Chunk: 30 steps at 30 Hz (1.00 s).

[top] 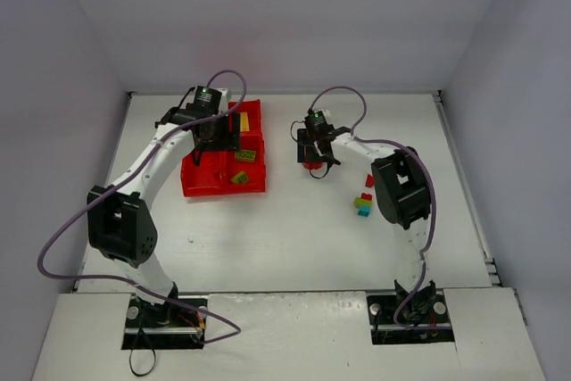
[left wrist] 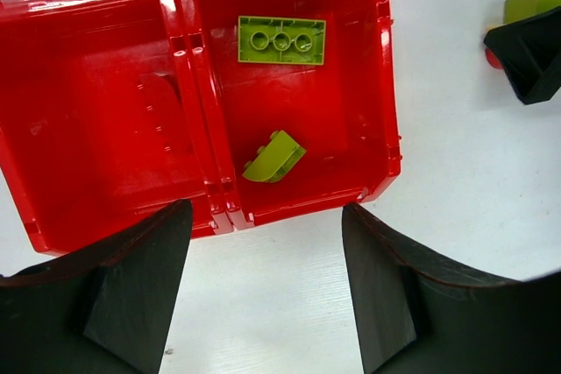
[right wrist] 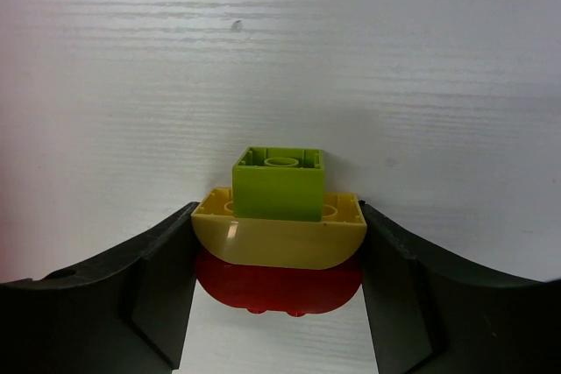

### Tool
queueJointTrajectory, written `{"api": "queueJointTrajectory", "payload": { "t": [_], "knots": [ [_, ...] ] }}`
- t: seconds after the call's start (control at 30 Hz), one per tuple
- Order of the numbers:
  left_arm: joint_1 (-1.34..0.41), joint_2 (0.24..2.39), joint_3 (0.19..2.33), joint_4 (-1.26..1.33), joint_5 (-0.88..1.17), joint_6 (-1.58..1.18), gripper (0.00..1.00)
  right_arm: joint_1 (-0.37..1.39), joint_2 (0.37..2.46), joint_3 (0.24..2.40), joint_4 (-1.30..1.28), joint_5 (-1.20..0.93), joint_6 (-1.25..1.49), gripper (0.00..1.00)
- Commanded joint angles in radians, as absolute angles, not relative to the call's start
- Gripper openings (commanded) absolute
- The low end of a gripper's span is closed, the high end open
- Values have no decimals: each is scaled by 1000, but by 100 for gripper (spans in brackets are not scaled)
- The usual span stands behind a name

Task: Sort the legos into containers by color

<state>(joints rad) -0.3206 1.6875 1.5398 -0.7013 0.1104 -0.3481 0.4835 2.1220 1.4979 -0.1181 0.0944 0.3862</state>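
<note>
The red tray [top: 198,183] lies left of centre, and its rim also shows in the left wrist view [left wrist: 391,111]. One compartment holds two green bricks [left wrist: 281,39] [left wrist: 273,161]; the far right one holds a yellow brick [top: 244,120]. My left gripper [top: 217,138] hovers over the tray, open and empty [left wrist: 263,295]. My right gripper [top: 312,160] is shut on a clump [right wrist: 279,234] of a green brick on a yellow one on a red one, with both fingers [right wrist: 162,278] pressed against the yellow brick. I cannot tell whether the clump touches the table.
A small loose clump of red, green, yellow and cyan bricks [top: 364,199] lies on the table right of centre, beside the right arm's elbow. The tray compartment next to the green bricks [left wrist: 96,111] shows a red brick. White walls close in the table on three sides.
</note>
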Motion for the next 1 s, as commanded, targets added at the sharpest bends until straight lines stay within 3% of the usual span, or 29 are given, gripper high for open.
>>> {"api": "queueJointTrajectory", "payload": {
  "t": [0.0, 0.13, 0.27, 0.63, 0.97],
  "knots": [
    [-322, 1678, 1626, -686, 139, -357, 63, 495, 1984, 1479, -13, 30, 237, 0],
    [-321, 1692, 1699, -663, 242, -357, 63, 497, 1805, 1335, 226, -84, 30, 0],
    [-321, 1704, 1741, -655, 316, -357, 63, 499, 1729, 1275, 310, -164, -44, 0],
    [-324, 1721, 1761, -509, 698, -414, 63, 525, 1585, 1212, 377, -357, -100, 0],
    [-340, 1762, 1785, -451, 761, -476, 63, 541, 1552, 1203, 380, -394, -144, 0]
  ]
}}
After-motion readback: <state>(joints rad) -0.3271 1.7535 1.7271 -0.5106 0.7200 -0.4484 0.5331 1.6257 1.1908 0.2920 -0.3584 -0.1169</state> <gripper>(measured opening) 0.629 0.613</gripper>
